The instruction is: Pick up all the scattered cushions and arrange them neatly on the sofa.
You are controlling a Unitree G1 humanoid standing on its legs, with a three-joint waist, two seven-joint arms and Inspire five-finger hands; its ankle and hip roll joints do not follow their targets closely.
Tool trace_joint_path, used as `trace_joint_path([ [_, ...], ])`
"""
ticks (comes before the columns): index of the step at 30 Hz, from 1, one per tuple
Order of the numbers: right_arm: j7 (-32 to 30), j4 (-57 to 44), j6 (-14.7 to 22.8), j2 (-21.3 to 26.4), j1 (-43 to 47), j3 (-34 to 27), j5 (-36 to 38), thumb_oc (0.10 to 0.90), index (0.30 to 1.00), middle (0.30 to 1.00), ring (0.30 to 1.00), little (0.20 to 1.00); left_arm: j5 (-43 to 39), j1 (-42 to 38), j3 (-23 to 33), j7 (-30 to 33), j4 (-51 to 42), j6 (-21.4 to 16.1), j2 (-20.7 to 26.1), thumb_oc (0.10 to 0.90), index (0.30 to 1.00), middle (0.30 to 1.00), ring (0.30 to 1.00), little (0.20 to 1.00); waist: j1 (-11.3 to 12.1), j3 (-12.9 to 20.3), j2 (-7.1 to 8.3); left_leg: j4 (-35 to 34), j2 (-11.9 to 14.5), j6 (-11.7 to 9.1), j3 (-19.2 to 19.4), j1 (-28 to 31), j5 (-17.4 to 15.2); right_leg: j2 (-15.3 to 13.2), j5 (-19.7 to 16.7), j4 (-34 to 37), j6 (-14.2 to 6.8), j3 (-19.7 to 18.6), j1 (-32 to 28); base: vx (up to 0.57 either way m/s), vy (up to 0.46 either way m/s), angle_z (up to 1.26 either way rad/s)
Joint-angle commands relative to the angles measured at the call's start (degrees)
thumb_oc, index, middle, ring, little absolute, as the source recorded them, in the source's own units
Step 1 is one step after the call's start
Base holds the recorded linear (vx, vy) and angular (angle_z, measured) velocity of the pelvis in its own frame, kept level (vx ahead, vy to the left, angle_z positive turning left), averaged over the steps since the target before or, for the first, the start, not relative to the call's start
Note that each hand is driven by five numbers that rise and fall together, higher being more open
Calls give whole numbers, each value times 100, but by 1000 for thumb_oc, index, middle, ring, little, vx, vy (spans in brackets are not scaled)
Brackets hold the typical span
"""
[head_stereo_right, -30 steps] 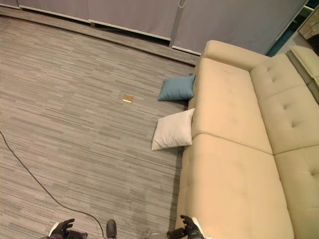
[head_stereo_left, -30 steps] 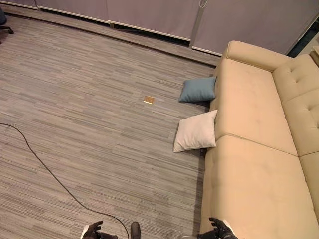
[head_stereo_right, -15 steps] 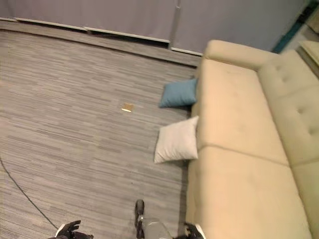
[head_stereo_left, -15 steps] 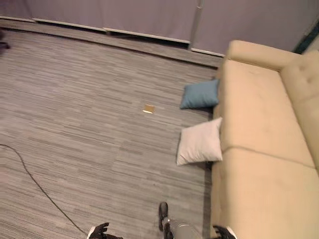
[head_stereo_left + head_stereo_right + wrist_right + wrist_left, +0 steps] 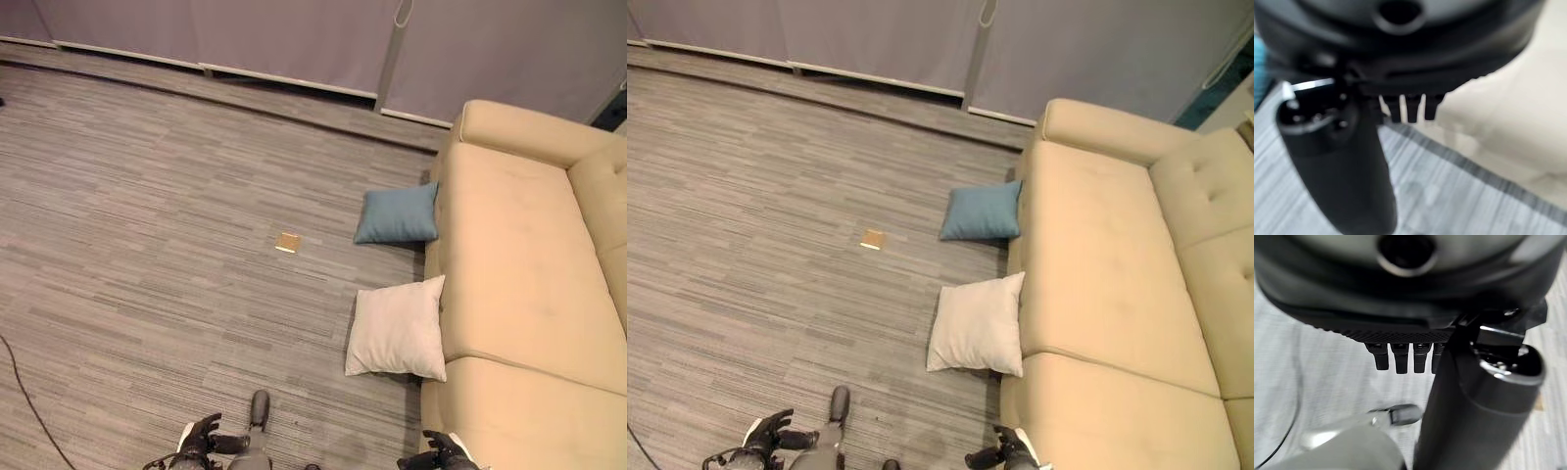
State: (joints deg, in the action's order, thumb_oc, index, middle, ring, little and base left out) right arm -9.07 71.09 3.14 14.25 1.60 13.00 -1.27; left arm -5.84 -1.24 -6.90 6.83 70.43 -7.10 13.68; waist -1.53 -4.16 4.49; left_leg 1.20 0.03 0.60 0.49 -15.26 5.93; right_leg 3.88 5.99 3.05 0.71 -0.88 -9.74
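Your left hand and right hand hang low at the near edge of the head views, fingers relaxed and apart, holding nothing; each wrist view shows a row of straight fingers with bare floor beyond the left hand's and the sofa beyond the right's. The step in hand looks like the approach to the first cushion. The white cushion lies on the floor nearest you, its right edge touching the front of the sofa. The blue cushion lies farther along, also against the sofa front. Neither is on the seat yet.

Close in on the white cushion first, face it squarely, and bend low enough that both hands can reach its opposite edges. It looks soft and will likely sag, so take it from both sides rather than pinch one corner.

A small tan square lies on the floor well apart from both cushions, off your path. The sofa's front edge sits just beside your right hand; keep that arm clear of it.
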Motion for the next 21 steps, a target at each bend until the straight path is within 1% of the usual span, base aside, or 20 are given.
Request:
trace_joint_path([
  [1,-139,-367,89,50,-11,-76,-154,800,900,900,900,900,277,78,-206,49,-126,-9,415,800,900,900,900,900,5,-48,275,374,-93,-235,97,210,-484,-617,-265,-1441,-655,-20,1034,209,235,-53],
  [2,-129,-378,88,38,39,-15,-206,800,900,900,900,900,320,24,-248,55,-158,-22,457,800,900,900,900,900,-14,-92,289,351,-137,-149,145,320,-548,-687,-505,-1842,-727,-64,1195,160,204,-45],
  [3,-124,-399,77,26,75,14,-225,800,900,900,900,900,324,-20,-264,62,-198,-5,490,800,900,900,900,900,-33,-110,256,314,-122,-98,154,378,-552,-690,-690,-2238,-748,-86,1392,178,271,-42],
  [4,-129,-467,93,3,136,45,-234,800,900,900,900,900,311,-119,-286,84,-261,-9,584,800,900,900,900,900,-107,-221,186,168,-65,-8,230,598,-597,-723,-860,-2960,-781,17,1746,164,251,-27],
  [5,-130,-498,109,-10,141,64,-249,800,900,900,900,900,320,-129,-287,97,-264,-21,613,800,900,900,900,900,-124,-232,136,117,-20,14,295,680,-628,-790,-933,-3137,-790,166,1889,125,193,-3],
  [6,-130,-499,109,-10,140,65,-249,800,900,900,900,900,320,-129,-287,97,-264,-21,613,800,900,900,900,900,-124,-234,140,114,-25,14,297,683,-628,-794,-926,-3148,-791,163,1892,121,109,0],
  [7,-142,-528,113,-17,119,60,-257,800,900,900,900,900,322,-121,-283,105,-255,-29,626,800,900,900,900,900,-150,-236,116,45,-22,18,329,805,-663,-860,-912,-3144,-762,307,1963,263,117,-6],
  [8,-133,-498,98,1,102,51,-252,800,900,900,900,900,285,-117,-272,69,-253,-37,620,800,900,900,900,900,-224,-192,109,-54,-72,3,351,1012,-760,-831,-799,-2712,-713,498,2089,347,135,-12],
  [9,-134,-465,86,5,101,33,-245,800,900,900,900,900,282,-114,-272,68,-253,-36,612,800,900,900,900,900,-255,-175,114,-58,-100,-2,364,1067,-809,-810,-732,-2488,-708,552,2104,279,85,-10],
  [10,-134,-465,86,6,101,34,-245,800,900,900,900,900,282,-113,-272,68,-253,-36,611,800,900,900,900,900,-261,-189,113,-59,-100,-4,358,1084,-815,-810,-726,-2485,-707,560,2084,176,35,-9],
  [12,-130,-414,51,38,100,-4,-230,800,900,900,900,900,314,-123,-273,50,-214,-17,609,800,900,900,900,900,-344,-182,134,-55,-178,-3,354,1241,-977,-714,-654,-1863,-691,695,2246,239,34,9],
  [13,-130,-406,45,55,97,-16,-235,800,900,900,900,900,346,-118,-276,34,-182,-13,600,800,900,900,900,900,-389,-191,154,-63,-234,3,319,1348,-1058,-661,-725,-1534,-708,754,2365,422,34,-9],
  [14,-142,-392,25,73,88,-16,-255,800,900,900,900,900,413,-123,-274,22,-118,-1,573,800,900,900,900,900,-465,-226,193,-63,-340,0,280,1578,-1232,-640,-977,-896,-794,896,2502,421,22,-24],
  [15,-146,-399,16,73,90,-3,-282,800,900,900,900,900,422,-133,-265,17,-97,-3,565,800,900,900,900,900,-473,-239,216,-54,-378,-10,292,1640,-1280,-662,-1063,-734,-835,1052,2576,316,11,-21],
  [16,-146,-399,15,75,90,-3,-282,800,900,900,900,900,422,-133,-265,17,-96,-3,562,800,900,900,900,900,-476,-250,205,-51,-368,-12,285,1654,-1290,-653,-1065,-722,-835,1062,2554,190,-7,-3],
  [17,-135,-416,11,74,78,0,-314,800,900,900,900,900,409,-143,-250,10,-77,-13,544,800,900,900,900,900,-476,-271,215,-25,-383,-36,325,1722,-1357,-718,-1140,-623,-880,1354,2618,186,-16,5],
  [18,-129,-418,4,80,68,-3,-334,800,900,900,900,900,411,-137,-244,0,-81,-19,519,800,900,900,900,900,-497,-283,208,2,-383,-45,349,1785,-1403,-752,-1164,-579,-891,1513,2660,257,-19,1],
  [19,-128,-411,11,79,27,-7,-324,800,900,900,900,900,438,-128,-262,-24,-68,-21,503,800,900,900,900,900,-525,-271,219,40,-424,-37,334,1844,-1478,-724,-1145,-482,-873,1456,2585,382,-31,-1],
  [20,-110,-374,18,83,-97,-45,-306,800,900,900,900,900,533,-59,-296,-29,-71,-48,449,800,900,900,900,900,-566,-147,241,131,-482,-42,337,1977,-1662,-696,-1168,-460,-780,1310,2425,295,-20,-1],
  [21,-110,-375,18,85,-101,-45,-306,800,900,900,900,900,534,-56,-297,-28,-72,-47,447,800,900,900,900,900,-560,-150,237,136,-477,-43,342,1982,-1670,-690,-1166,-460,-780,1307,2419,331,-26,5],
])
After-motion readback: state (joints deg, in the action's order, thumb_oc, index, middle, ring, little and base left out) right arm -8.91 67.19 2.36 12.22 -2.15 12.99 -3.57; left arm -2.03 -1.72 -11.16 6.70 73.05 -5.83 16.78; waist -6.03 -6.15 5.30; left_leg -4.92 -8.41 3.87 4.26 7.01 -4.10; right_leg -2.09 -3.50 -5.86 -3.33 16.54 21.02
